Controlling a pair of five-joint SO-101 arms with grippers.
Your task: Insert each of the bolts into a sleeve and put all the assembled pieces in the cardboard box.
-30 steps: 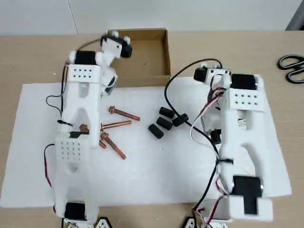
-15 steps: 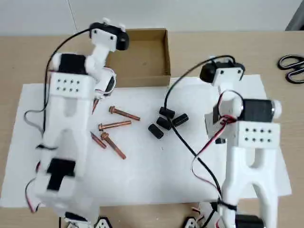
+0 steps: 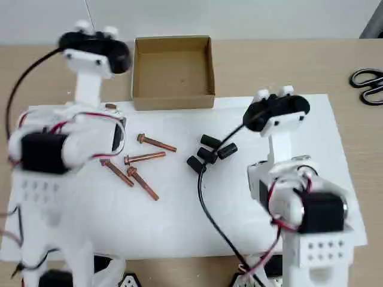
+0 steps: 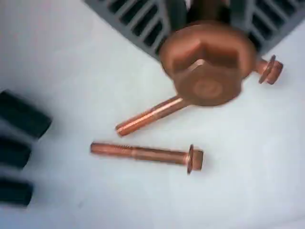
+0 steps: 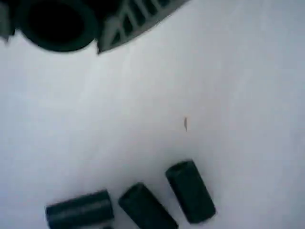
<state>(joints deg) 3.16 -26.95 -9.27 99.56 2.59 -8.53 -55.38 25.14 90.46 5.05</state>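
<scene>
Bolts (image 3: 144,158) lay loose on the white sheet (image 3: 179,227) toward the bench's left side, with loose sleeves (image 3: 209,142) mid-sheet. The left pincer (image 4: 206,19) pinched one bolt (image 4: 207,62), and the right pincer (image 5: 64,28) pinched a sleeve (image 5: 55,19). The cardboard box (image 3: 173,100) sat near the bench's far edge.

Left end effector (image 4: 206,13) gripping bolt (image 4: 208,64), right end effector (image 5: 61,6) (raised) gripping sleeve (image 5: 56,24)

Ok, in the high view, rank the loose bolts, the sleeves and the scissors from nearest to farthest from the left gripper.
1. Loose bolts, on the paper beside the left gripper.
2. Sleeves, at the paper's middle.
3. Scissors, off the paper at the far right.
</scene>
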